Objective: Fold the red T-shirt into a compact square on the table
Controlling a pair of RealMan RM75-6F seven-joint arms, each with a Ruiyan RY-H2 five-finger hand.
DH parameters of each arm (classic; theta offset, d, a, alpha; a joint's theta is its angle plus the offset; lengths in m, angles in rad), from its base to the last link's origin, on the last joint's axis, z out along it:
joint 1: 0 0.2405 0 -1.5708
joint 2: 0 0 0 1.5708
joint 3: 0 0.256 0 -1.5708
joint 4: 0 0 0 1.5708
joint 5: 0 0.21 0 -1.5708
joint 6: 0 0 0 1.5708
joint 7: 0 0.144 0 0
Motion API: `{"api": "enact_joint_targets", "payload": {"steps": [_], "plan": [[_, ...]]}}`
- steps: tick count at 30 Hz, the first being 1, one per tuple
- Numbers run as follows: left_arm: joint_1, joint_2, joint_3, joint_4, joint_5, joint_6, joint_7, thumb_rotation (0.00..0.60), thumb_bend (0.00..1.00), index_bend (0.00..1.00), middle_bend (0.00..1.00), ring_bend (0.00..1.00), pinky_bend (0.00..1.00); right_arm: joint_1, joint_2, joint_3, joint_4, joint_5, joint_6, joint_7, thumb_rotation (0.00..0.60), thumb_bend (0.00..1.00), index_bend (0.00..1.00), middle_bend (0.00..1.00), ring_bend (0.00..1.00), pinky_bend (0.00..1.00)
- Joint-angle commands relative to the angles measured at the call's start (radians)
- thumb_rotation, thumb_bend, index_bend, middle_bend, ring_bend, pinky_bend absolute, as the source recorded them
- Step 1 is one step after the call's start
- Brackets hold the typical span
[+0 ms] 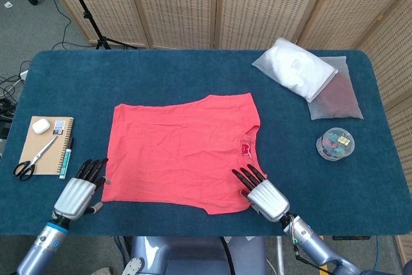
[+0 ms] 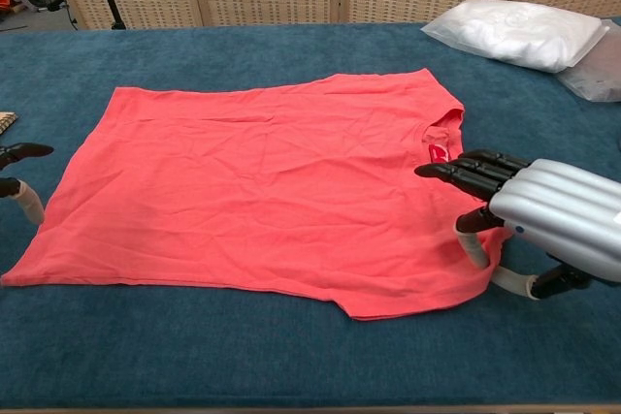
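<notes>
Red T-shirt (image 1: pixel 180 149) flat at centre of blue table (image 1: pixel 193 78), left hand (image 1: pixel 80 191) fingers extended at its hem corner, right hand (image 1: pixel 261 194) fingers extended over its near sleeve, left not grasping, right's grip cannot be told, notebook (image 1: pixel 45 146), scissors (image 1: pixel 32 160), pen (image 1: pixel 65 157) left, 2 bags (image 1: pixel 309 78) and round container (image 1: pixel 335 144) right.

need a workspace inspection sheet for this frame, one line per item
Surface: blue carpeted table.
Job's things: red T-shirt spread flat, unfolded, collar toward the right.
Clutter: notebook with small white case, scissors and pen; two plastic bags; clear tub of clips.
Robot hands: left robot hand at the shirt's near left corner, right robot hand at the near right edge; the left does not grip the shirt, the right's grip cannot be told.
Cables: on the floor at left.
Surroundings: wicker screens, tripod leg.
</notes>
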Motion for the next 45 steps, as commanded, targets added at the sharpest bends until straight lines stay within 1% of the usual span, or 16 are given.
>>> {"api": "enact_joint_targets", "payload": {"steps": [1,5,10,20,28,31,35,39,41,45], "plan": [[-0.003,-0.013,0.006,0.010,-0.003,-0.007,0.008,0.600,0.16,0.41,0.00,0.00,0.00,0.000,0.000,0.000,0.001,0.001,0.000,-0.001,0.600,0.49,0.59,0.00,0.00,0.00],[-0.004,-0.034,0.005,0.027,-0.003,-0.001,0.020,0.600,0.17,0.41,0.00,0.00,0.00,0.001,-0.001,0.000,0.001,0.003,-0.001,-0.001,0.600,0.49,0.59,0.00,0.00,0.00],[-0.011,-0.062,0.008,0.047,0.002,-0.001,0.032,0.600,0.21,0.43,0.00,0.00,0.00,0.001,-0.003,-0.002,0.004,0.004,-0.002,-0.005,0.600,0.49,0.59,0.00,0.00,0.00],[-0.016,-0.081,0.013,0.060,-0.013,-0.012,0.049,0.600,0.23,0.45,0.00,0.00,0.00,0.003,0.001,0.001,-0.001,0.008,0.002,0.002,0.600,0.49,0.59,0.00,0.00,0.00],[-0.022,-0.093,0.012,0.068,-0.026,-0.018,0.047,0.600,0.31,0.47,0.00,0.00,0.00,0.004,0.003,0.002,-0.005,0.009,0.004,0.002,0.600,0.48,0.59,0.00,0.00,0.00],[-0.024,-0.096,0.013,0.068,-0.030,-0.023,0.050,0.600,0.33,0.48,0.00,0.00,0.00,0.004,0.003,0.002,-0.004,0.010,0.004,0.003,0.600,0.49,0.59,0.00,0.00,0.00],[-0.025,-0.098,0.016,0.067,-0.031,-0.022,0.050,0.600,0.36,0.51,0.00,0.00,0.00,0.005,0.004,0.003,-0.006,0.011,0.005,0.005,0.600,0.49,0.59,0.00,0.00,0.00],[-0.025,-0.099,0.017,0.067,-0.036,-0.024,0.050,0.600,0.38,0.59,0.00,0.00,0.00,0.005,0.004,0.002,-0.007,0.012,0.004,0.006,0.600,0.49,0.59,0.00,0.00,0.00],[-0.026,-0.102,0.017,0.071,-0.038,-0.025,0.050,0.600,0.41,0.62,0.00,0.00,0.00,0.006,0.005,0.002,-0.007,0.011,0.006,0.006,0.600,0.49,0.59,0.00,0.00,0.00],[-0.026,-0.104,0.016,0.074,-0.039,-0.019,0.050,0.600,0.52,0.64,0.00,0.00,0.00,0.006,0.005,0.001,-0.007,0.009,0.006,0.008,0.600,0.49,0.59,0.00,0.00,0.00]]}}
